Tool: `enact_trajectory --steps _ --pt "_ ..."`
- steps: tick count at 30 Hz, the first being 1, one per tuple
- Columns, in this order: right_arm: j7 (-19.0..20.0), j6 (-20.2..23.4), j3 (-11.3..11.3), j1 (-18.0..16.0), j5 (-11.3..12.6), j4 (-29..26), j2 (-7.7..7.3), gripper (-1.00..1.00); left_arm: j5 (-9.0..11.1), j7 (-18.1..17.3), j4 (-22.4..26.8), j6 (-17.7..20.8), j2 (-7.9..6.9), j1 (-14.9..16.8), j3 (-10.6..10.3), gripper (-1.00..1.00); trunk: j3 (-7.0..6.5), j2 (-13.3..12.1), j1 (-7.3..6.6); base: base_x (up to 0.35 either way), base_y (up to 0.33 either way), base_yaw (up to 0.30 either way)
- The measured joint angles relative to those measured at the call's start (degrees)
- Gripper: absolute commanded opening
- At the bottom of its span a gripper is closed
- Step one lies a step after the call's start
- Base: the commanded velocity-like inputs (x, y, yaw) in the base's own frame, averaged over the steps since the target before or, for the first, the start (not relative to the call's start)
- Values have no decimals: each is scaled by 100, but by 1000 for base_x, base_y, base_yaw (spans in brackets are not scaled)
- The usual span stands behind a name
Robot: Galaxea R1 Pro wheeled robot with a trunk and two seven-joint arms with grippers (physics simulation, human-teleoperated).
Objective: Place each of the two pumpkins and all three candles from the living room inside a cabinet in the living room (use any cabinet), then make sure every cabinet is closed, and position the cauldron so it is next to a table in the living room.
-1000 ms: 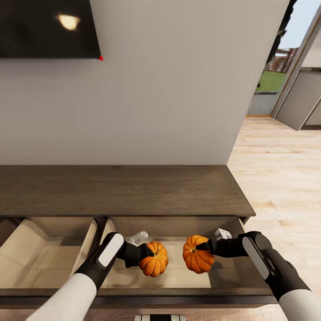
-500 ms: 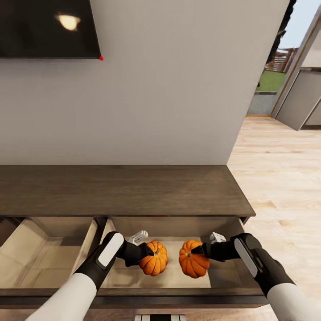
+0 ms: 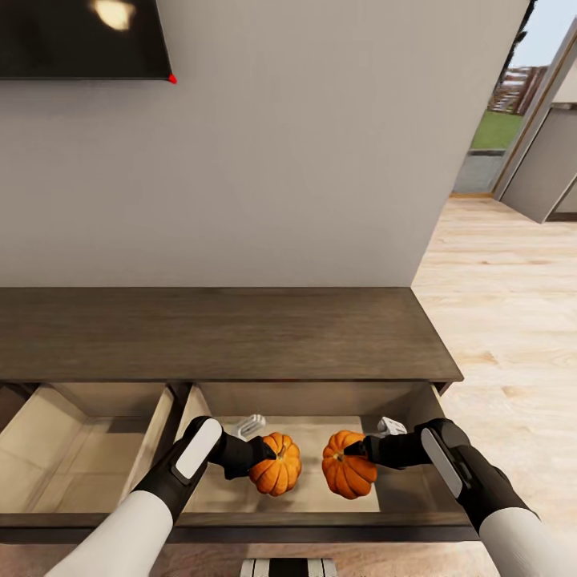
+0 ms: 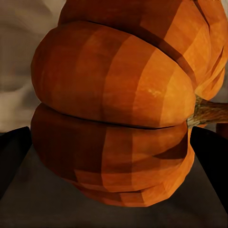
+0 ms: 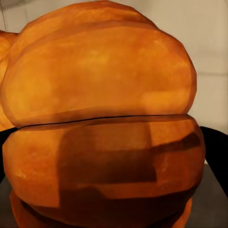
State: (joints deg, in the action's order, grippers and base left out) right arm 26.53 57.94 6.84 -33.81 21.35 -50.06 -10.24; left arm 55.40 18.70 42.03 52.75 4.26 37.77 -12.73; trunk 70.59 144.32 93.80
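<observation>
Two pumpkins sit in the robot's grip, one per arm, both inside the open right-hand drawer (image 3: pixel 405 505) of the cabinet (image 3: pixel 224 332). The left end effector (image 3: pixel 263 458) is clenched on the left pumpkin (image 3: pixel 276 475), which bulges between its dark fingers (image 4: pixel 14 156) in the left wrist view, stem pointing sideways. The right end effector (image 3: pixel 358 451) is clenched on the right pumpkin (image 3: pixel 348 476) in the same way, with a dark finger (image 5: pixel 216 152) at its flank in the right wrist view. The pumpkins are near each other but apart, in the space between the two end effectors.

The step in hand looks like stowing the pumpkins, close to its end. Whether either pumpkin already rests on the pale drawer floor cannot be told. The next move likely calls for easing each one down until it bears on the floor, then parting the fingers and drawing back upward without knocking the neighbouring pumpkin. A second drawer (image 3: pixel 48 473) beside the left end effector also stands open, so both need closing later. Candles and cauldron remain to be dealt with.
</observation>
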Motion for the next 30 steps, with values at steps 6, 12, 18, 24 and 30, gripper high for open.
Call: enact_trajectory --steps 6,12,18,24,30 --pt "-5 -1 0 0 -3 5 6 -100 -14 2 0 2 -2 -1 0 -100 0 0 0 0 0 0" --pt "-16 -110 -2 -1 -17 27 8 -100 -14 2 0 -58 -2 -4 -4 -100 0 0 0 0 0 0" --pt "-11 -336 -2 -154 -24 457 67 -100 -9 8 0 -106 3 -8 -8 -100 0 0 0 0 0 0" --pt "-9 -374 -11 -250 -250 682 117 -100 -16 10 0 -109 -1 -7 -9 -100 0 0 0 0 0 0" --pt "-1 -667 -10 -363 -293 1042 208 100 -11 13 -5 -113 -2 -7 -12 100 0 0 0 0 0 0"
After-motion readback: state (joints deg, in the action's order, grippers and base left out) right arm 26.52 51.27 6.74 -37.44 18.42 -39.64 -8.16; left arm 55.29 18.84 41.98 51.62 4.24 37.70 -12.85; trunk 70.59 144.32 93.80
